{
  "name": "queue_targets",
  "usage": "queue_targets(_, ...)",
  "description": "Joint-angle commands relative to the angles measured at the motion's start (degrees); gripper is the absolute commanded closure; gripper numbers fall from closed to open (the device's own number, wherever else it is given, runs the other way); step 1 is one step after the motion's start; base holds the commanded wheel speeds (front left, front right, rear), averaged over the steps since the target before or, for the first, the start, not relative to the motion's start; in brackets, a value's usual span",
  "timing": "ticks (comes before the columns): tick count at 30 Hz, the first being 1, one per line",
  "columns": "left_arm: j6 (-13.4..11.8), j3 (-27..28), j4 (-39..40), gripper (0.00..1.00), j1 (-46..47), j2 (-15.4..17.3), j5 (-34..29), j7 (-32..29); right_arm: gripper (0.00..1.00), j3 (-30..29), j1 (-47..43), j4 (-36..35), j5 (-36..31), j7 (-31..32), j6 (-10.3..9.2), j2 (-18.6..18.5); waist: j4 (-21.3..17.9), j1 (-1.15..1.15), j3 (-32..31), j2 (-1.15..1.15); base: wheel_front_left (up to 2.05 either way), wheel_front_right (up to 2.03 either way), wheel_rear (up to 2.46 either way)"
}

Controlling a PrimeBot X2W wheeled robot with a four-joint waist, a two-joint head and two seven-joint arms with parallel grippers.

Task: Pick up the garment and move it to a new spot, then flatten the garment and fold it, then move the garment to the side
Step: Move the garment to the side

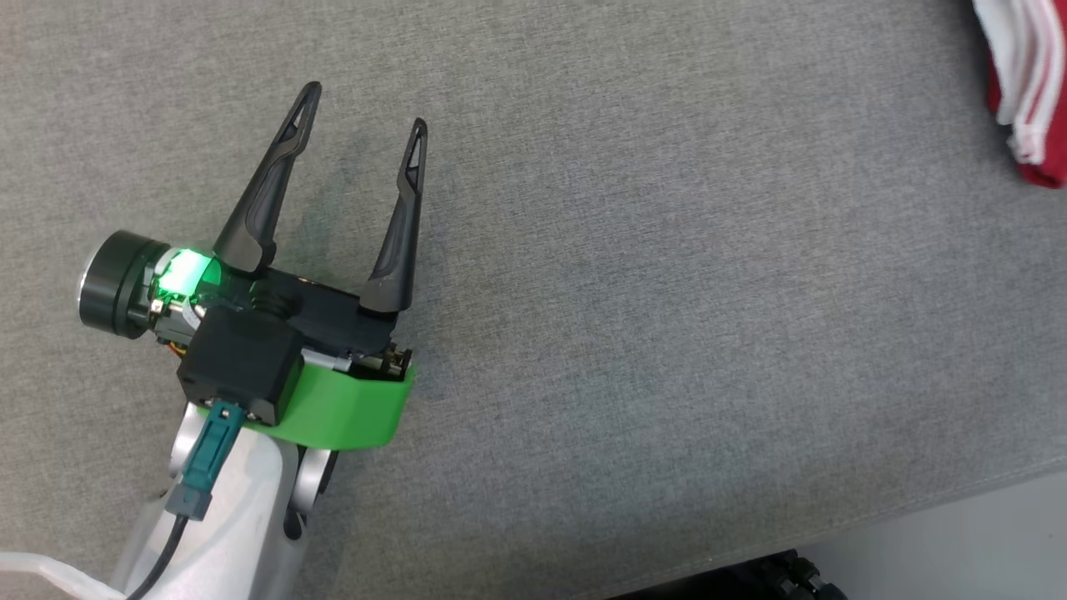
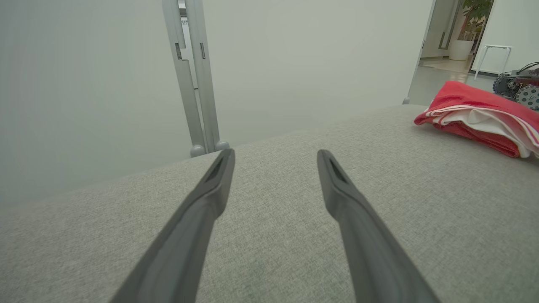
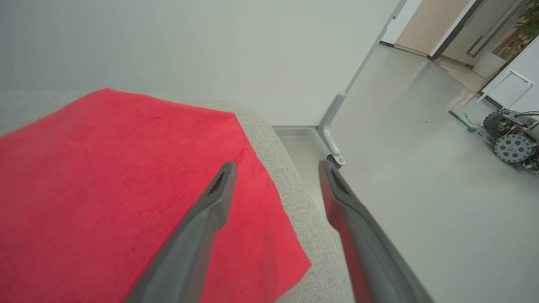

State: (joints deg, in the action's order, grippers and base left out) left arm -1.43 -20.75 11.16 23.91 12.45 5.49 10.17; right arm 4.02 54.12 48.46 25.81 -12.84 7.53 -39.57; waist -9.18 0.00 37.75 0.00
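Room: plain pale wall (image 2: pixel 294 63) behind the surface; smooth, glossy grey floor (image 3: pixel 421 189) running out to an open doorway at 2 o'clock in the right wrist view.
Surface: broad slab of grey woven upholstery (image 1: pixel 667 292), flat with a fine heathered grain and a soft rounded edge; in the head view its edge crosses at 5 o'clock.
Garment: red cloth with white stripes (image 1: pixel 1029 92), folded into a layered bundle, lying on the upholstery at 2 o'clock in the head view, near the surface's edge and well apart from the left gripper; the top face is matte and finely napped.
Left gripper (image 1: pixel 365 107): at 8 o'clock in the head view, long dark tapered fingers spread apart over bare upholstery, nothing between them; green collar and a lit green lamp at its base.
Right gripper (image 3: pixel 277 164): fingers spread apart above the garment's corner, gripping nothing.
Metal post (image 2: pixel 193 84): slim, pale, upright at 11 o'clock in the left wrist view.
Wheeled machine (image 3: pixel 511 143): on the floor at 3 o'clock.
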Motion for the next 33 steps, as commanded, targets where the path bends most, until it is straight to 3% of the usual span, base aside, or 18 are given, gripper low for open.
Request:
queue_targets(1,0.20,-0.08,-0.17,0.00,0.85,0.21,-0.34,0.45,0.00,-0.79,-0.51,0.83,-0.75,-0.98,-0.08,0.83,0.59,0.00,0.36,0.00,0.00,0.00,0.00)
queue_targets(6,-0.67,-0.02,-1.92,0.00,-1.69,0.06,0.51,0.84,0.00,-5.38,-6.29,-1.54,-0.81,-2.39,-0.08,5.18,-0.66,0.00,-3.93,0.00,0.00,0.00,0.00)
queue_targets(12,-2.03,0.62,-3.82,0.00,-6.07,0.23,2.29,0.82,0.00,-12.79,-19.05,-17.74,-4.40,-2.36,-0.08,12.66,-3.34,0.00,-11.64,0.00,0.00,0.00,0.00)
queue_targets(17,-3.29,1.57,-4.33,0.00,-9.67,0.79,3.34,0.54,0.00,-15.67,-30.20,-30.97,-7.23,-2.37,-0.08,19.42,-4.23,0.00,-17.15,0.00,0.00,0.00,0.00)
queue_targets(26,-6.20,3.57,-5.53,0.00,-16.47,-0.33,6.53,0.73,0.00,-13.38,-46.94,-45.64,-10.84,-1.28,-0.08,27.68,-2.69,0.00,-24.25,0.00,0.00,0.00,0.00)
queue_targets(33,-7.65,5.70,-8.20,0.00,-19.98,-1.23,9.11,2.46,0.00,-10.86,-53.24,-53.62,-12.36,1.86,-0.07,31.23,3.00,0.00,-26.92,0.00,0.00,0.00,0.00)
